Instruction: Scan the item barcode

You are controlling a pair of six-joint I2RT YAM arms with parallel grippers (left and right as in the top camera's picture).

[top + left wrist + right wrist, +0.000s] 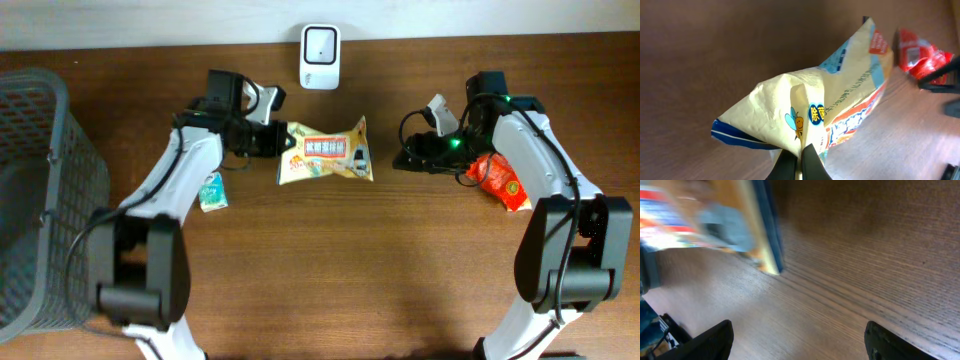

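From where I stand the job looks to be in its early part: the yellow snack bag is gripped but not yet shown to the white scanner, which stands at the far edge of the desk, about the middle. The left jaws are clamped on the bag's left edge. In the left wrist view the 2 fingertips meet on a crumpled fold of wrapper, and the rest of the bag runs away from them to the right. The bag sits just near of the scanner, printed face up. Its held end is lifted off the desk. No barcode shows on the upper face, so I would guess it is underneath or too small to make out. What is left, by my reckoning, is to pass the bag to the right jaws, carry it to the far side and turn the code toward the scanner's window. The right jaws stand wide apart on nothing, just right of the bag's right end. The right wrist view shows the bag only as a blur outside the fingers. A red packet lies by the right arm, a small teal packet by the left arm and a grey basket at the left edge.
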